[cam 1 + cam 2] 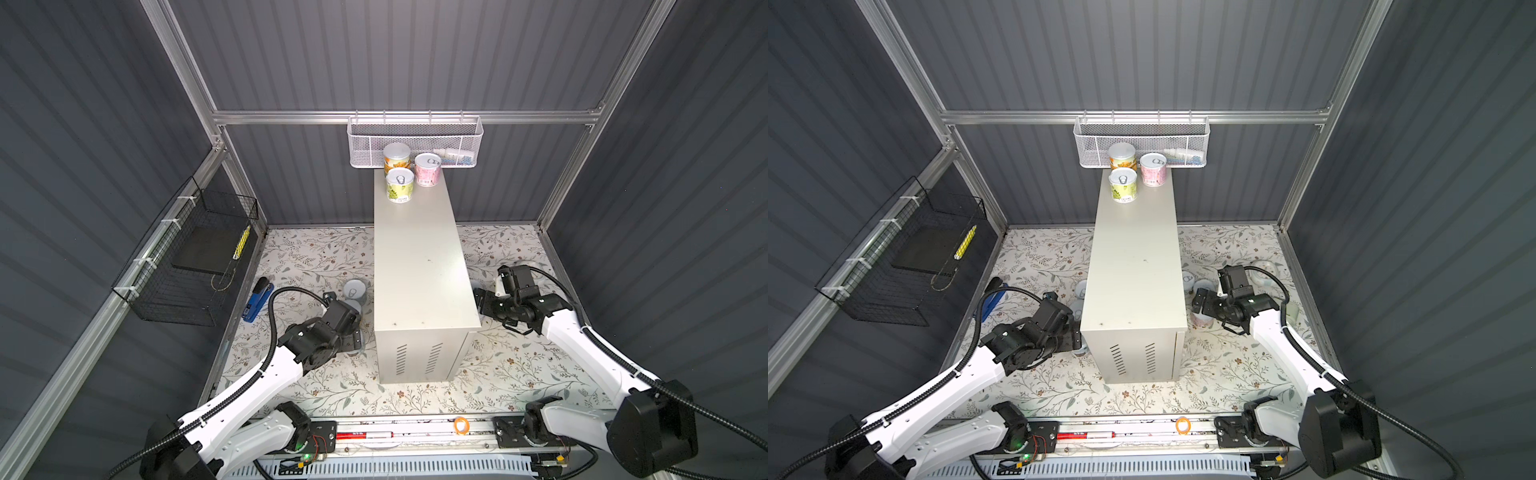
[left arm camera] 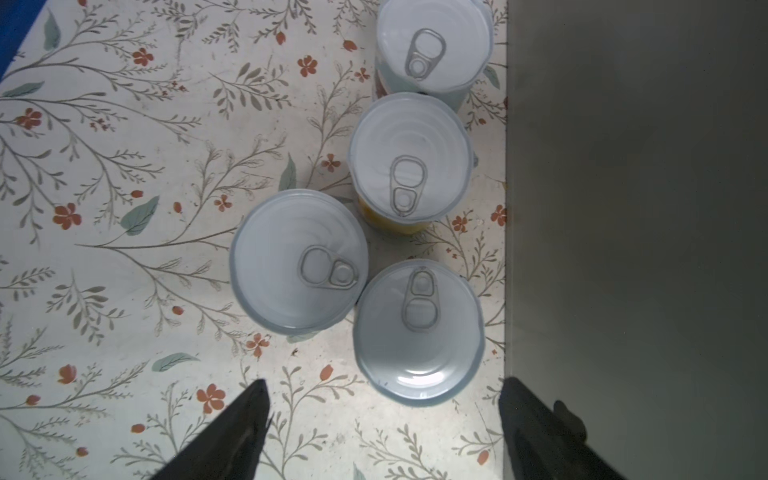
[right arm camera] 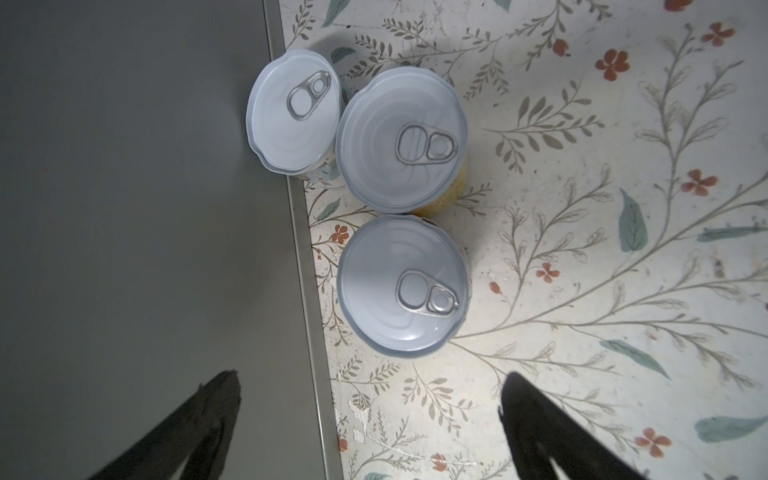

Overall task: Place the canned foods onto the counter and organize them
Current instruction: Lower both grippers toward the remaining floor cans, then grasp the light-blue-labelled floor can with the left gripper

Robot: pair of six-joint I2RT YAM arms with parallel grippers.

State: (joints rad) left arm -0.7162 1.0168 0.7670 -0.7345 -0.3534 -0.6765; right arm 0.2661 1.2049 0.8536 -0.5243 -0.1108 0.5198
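Three canned foods stand at the far end of the beige counter [image 1: 419,270]: a yellow-orange one [image 1: 397,156], a pink one [image 1: 428,168] and a green-yellow one [image 1: 401,185]. Several more cans stand upright on the floral surface beside the counter's left side; the nearest can [image 2: 419,332] lies just ahead of my open left gripper [image 2: 384,395], which holds nothing. Three cans stand by the counter's right side, the nearest one [image 3: 403,286] ahead of my open, empty right gripper [image 3: 370,386]. One right finger [image 3: 220,399] hangs beside the counter's right side.
A white mesh basket [image 1: 415,141] hangs on the back wall above the counter's far end. A black wire basket [image 1: 187,257] hangs on the left wall, with a blue stapler [image 1: 257,299] below it. An orange ring [image 1: 461,424] and a red marker [image 1: 363,435] lie on the front rail.
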